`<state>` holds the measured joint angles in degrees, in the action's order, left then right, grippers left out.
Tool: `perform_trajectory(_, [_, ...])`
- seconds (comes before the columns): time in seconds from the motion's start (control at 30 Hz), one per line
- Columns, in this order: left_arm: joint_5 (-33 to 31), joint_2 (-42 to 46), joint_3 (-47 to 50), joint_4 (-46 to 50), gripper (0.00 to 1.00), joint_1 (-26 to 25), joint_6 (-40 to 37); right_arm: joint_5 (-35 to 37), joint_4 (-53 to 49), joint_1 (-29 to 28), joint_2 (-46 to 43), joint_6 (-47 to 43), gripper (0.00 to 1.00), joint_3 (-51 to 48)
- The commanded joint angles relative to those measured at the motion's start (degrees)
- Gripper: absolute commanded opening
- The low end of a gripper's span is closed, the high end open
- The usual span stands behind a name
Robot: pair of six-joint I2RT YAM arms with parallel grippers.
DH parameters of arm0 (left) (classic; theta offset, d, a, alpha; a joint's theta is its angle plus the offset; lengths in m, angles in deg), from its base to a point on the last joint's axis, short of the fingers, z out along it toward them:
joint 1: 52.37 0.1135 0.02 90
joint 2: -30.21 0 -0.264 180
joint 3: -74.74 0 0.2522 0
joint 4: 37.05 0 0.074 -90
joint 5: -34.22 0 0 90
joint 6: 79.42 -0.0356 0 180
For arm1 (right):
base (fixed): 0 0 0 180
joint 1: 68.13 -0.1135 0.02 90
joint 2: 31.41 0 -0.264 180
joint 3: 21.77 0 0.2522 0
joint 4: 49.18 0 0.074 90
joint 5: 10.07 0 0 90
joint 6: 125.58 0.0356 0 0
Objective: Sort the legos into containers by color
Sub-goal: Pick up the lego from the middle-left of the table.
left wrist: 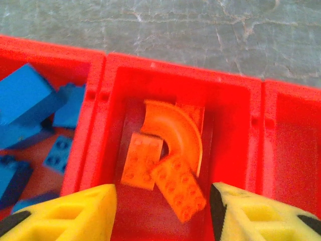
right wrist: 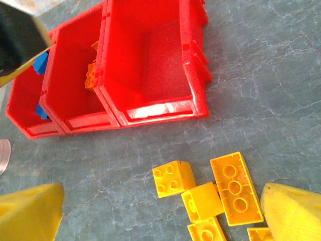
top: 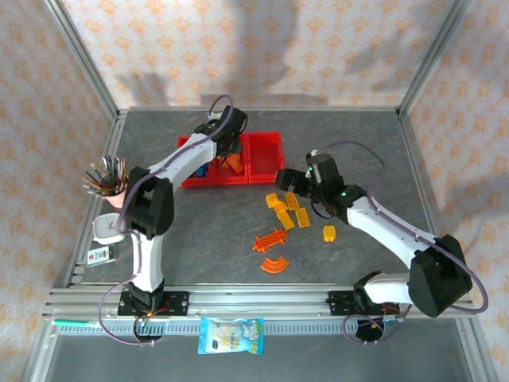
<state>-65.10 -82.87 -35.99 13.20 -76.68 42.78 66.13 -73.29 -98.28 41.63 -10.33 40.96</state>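
Left gripper point(left wrist: 163, 213) hung over the middle compartment of the red tray point(left wrist: 103, 75), jaws parted, pinching nothing. Orange legos point(left wrist: 168, 150) lay inside it, blue legos point(left wrist: 27, 100) in the left compartment. Right gripper point(right wrist: 160, 218), jaws spread wide, hovered above yellow legos point(right wrist: 233, 186) on the tabletop point(right wrist: 261, 75), near-right of the tray.

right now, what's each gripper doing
Left gripper: open, holding nothing.
Right gripper: open, holding nothing.
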Motion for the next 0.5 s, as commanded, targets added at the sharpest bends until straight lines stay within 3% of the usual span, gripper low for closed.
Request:
perform_trajectory(0.0, [1.46, 8.72, 6.92, -2.08, 0.56, -3.22, -2.46, -0.35, -3.41, 0.36, -3.18, -1.51, 1.00, -0.49])
perform_trajectory(0.23, [5.30, 20.63, 21.92, -6.25, 0.60, -10.43, -3.94, -1.60, -9.01, 0.75, -6.21, -2.23, 1.00, -3.70])
perform_trajectory(0.47, [9.69, 26.36, 30.49, -9.35, 0.62, -18.91, -6.74, -5.18, -12.41, 2.33, -10.07, -0.49, 1.00, -8.94])
